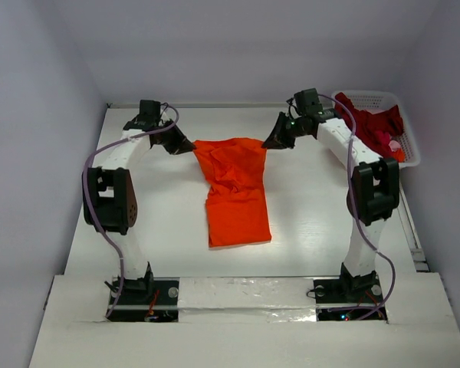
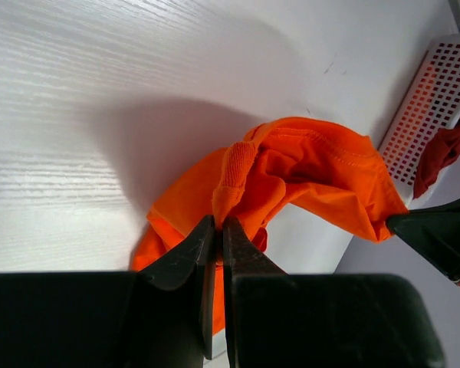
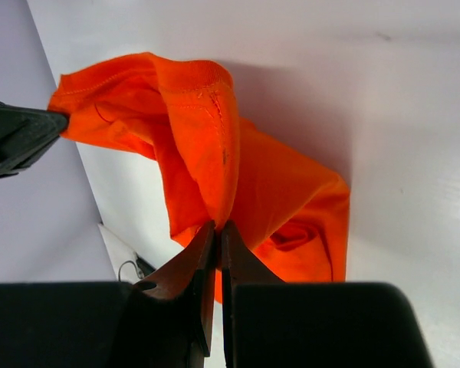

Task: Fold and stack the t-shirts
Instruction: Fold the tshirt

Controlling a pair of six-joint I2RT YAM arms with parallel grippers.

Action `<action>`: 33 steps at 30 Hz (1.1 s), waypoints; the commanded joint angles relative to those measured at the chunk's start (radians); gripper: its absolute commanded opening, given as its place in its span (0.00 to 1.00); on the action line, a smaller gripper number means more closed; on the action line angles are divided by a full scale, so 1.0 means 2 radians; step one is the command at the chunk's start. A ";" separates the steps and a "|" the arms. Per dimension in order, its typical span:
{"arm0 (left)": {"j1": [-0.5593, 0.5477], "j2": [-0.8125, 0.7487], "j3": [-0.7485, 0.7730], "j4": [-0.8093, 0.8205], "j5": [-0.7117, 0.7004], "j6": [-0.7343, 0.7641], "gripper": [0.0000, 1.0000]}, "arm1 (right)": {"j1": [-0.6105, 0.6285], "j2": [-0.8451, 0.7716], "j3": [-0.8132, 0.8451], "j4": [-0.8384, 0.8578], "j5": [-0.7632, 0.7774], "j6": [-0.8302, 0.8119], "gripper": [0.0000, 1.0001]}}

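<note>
The bright orange t-shirt [image 1: 236,188] hangs stretched between my two grippers above the table's far middle, its lower part lying on the table. My left gripper [image 1: 188,145] is shut on the shirt's left top corner; in the left wrist view [image 2: 218,222] the cloth [image 2: 307,169] bunches out from between the tips. My right gripper [image 1: 270,142] is shut on the right top corner; in the right wrist view [image 3: 217,226] the cloth [image 3: 207,146] drapes away from the tips. Dark red t-shirts [image 1: 372,123] lie heaped in the basket.
A white latticed plastic basket [image 1: 410,146] stands at the far right of the table; it also shows in the left wrist view [image 2: 429,100]. The white table [image 1: 307,222] ends at a taped front edge by the arm bases.
</note>
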 commanded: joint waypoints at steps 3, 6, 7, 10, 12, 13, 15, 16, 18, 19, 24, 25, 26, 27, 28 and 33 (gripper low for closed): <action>-0.001 -0.069 -0.026 0.004 0.000 0.010 0.00 | 0.005 -0.064 -0.049 0.036 -0.011 -0.006 0.00; -0.005 -0.085 -0.044 0.005 0.004 0.006 0.00 | 0.010 -0.083 -0.074 0.040 -0.009 -0.011 0.00; -0.005 -0.089 -0.052 0.006 0.004 0.006 0.00 | 0.010 -0.092 -0.079 0.041 -0.009 -0.012 0.00; -0.005 -0.105 -0.066 0.006 0.002 0.007 0.00 | 0.015 -0.107 -0.104 0.046 -0.008 -0.011 0.00; -0.010 -0.114 -0.073 0.006 0.003 0.006 0.00 | 0.015 -0.122 -0.114 0.050 -0.008 -0.010 0.00; -0.010 -0.116 -0.078 0.006 0.002 0.006 0.00 | 0.015 -0.127 -0.122 0.050 -0.008 -0.009 0.00; -0.010 -0.125 -0.083 0.006 0.001 0.007 0.00 | 0.015 -0.139 -0.127 0.051 -0.008 -0.009 0.00; -0.010 -0.127 -0.087 0.005 0.000 0.006 0.00 | 0.015 -0.143 -0.130 0.051 -0.007 -0.010 0.00; -0.015 -0.134 -0.090 0.005 0.000 0.006 0.00 | 0.015 -0.154 -0.138 0.051 -0.006 -0.009 0.00; -0.015 -0.136 -0.092 0.005 -0.001 0.005 0.00 | 0.015 -0.158 -0.141 0.053 -0.005 -0.009 0.00; -0.015 -0.151 -0.096 0.001 -0.004 0.004 0.00 | 0.015 -0.174 -0.165 0.060 -0.004 -0.006 0.00; -0.015 -0.153 -0.097 0.000 -0.005 0.005 0.00 | 0.015 -0.178 -0.169 0.063 -0.005 -0.006 0.00; -0.015 -0.154 -0.099 -0.002 -0.005 0.005 0.00 | 0.015 -0.180 -0.172 0.065 -0.004 -0.005 0.00; -0.015 -0.159 -0.100 -0.003 -0.006 0.005 0.00 | 0.015 -0.181 -0.181 0.066 -0.003 -0.005 0.00; -0.015 -0.161 -0.104 -0.003 -0.006 0.005 0.00 | 0.015 -0.184 -0.184 0.068 -0.004 -0.005 0.00; -0.015 -0.180 -0.112 -0.006 -0.006 0.003 0.00 | 0.015 -0.201 -0.209 0.076 -0.002 -0.003 0.00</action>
